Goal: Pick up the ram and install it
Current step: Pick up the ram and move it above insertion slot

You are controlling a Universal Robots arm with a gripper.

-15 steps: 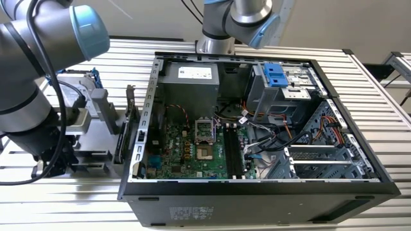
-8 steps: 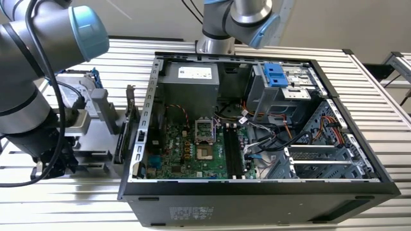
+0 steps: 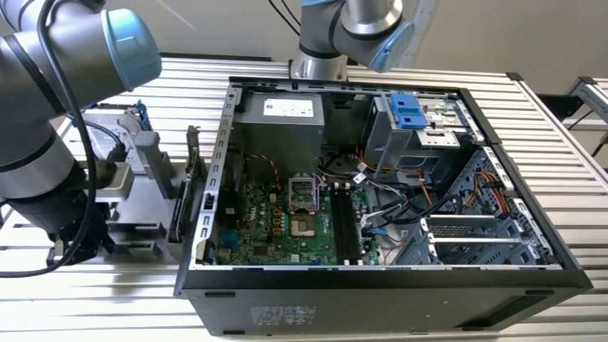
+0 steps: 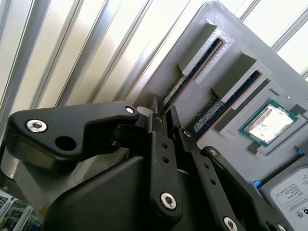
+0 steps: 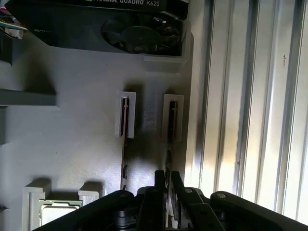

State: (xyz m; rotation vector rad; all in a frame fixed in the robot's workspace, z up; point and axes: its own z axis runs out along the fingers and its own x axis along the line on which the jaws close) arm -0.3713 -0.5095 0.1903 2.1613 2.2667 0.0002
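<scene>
Two rams stand on edge in slots of a grey parts holder [image 5: 72, 139]. In both wrist views my gripper [image 5: 168, 180] [image 4: 165, 113] straddles the end of the outer ram [image 5: 170, 139] [image 4: 190, 77], the one nearest the slatted table. Its two black fingers [image 5: 160, 192] press close on either side of the stick, which still sits in its slot. The other ram [image 5: 124, 144] [image 4: 226, 98] stands free beside it. In the exterior view my arm [image 3: 57, 142] hangs over the holder [image 3: 152, 153] on the exterior view's left.
The open computer case [image 3: 228, 142] lies in the middle, its motherboard [image 3: 275, 221] showing long dark memory slots [image 3: 347, 228]. The holder also carries a processor chip [image 4: 268, 120], a fan card [image 5: 139, 29] and a hard drive [image 4: 293, 192]. A second arm [image 3: 352, 28] stands behind the case.
</scene>
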